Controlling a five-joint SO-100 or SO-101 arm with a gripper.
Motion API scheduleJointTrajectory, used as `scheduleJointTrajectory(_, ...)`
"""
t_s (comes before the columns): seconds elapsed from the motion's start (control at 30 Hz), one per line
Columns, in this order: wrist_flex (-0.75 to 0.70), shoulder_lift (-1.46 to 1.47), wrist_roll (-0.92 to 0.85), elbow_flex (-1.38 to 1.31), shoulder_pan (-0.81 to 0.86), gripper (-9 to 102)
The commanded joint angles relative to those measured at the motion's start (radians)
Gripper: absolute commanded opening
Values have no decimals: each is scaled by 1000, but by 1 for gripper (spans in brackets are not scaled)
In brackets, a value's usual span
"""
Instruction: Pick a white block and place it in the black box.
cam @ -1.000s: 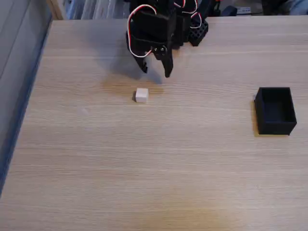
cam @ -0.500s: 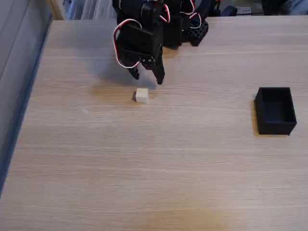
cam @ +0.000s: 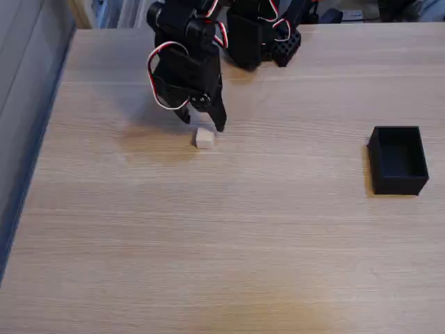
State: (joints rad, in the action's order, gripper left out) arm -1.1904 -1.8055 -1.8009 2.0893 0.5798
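Note:
A small white block (cam: 204, 138) lies on the wooden table (cam: 222, 229), left of centre. My gripper (cam: 202, 123) hangs right over its far edge, open, one fingertip (cam: 220, 124) at the block's upper right and the other at its upper left. The jaws straddle the block's far side without closing on it. The black box (cam: 397, 159) stands open-topped near the right edge, far from the gripper, with nothing visible inside.
The arm's black base with red and white wires (cam: 263, 31) sits at the table's far edge. The table's left edge (cam: 38, 139) runs along a grey panel. Bare wood stretches between block and box.
The gripper has moved left and down toward the block, from well behind it to just over its far edge. Block and box have not moved.

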Motion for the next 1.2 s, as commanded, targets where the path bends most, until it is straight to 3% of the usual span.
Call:
scheduleJointTrajectory(0.0,17,11,-11,-35,9,29)
scheduleJointTrajectory(0.47,66,101,-6,-83,6,29)
scheduleJointTrajectory(1.17,17,86,41,-51,-49,26)
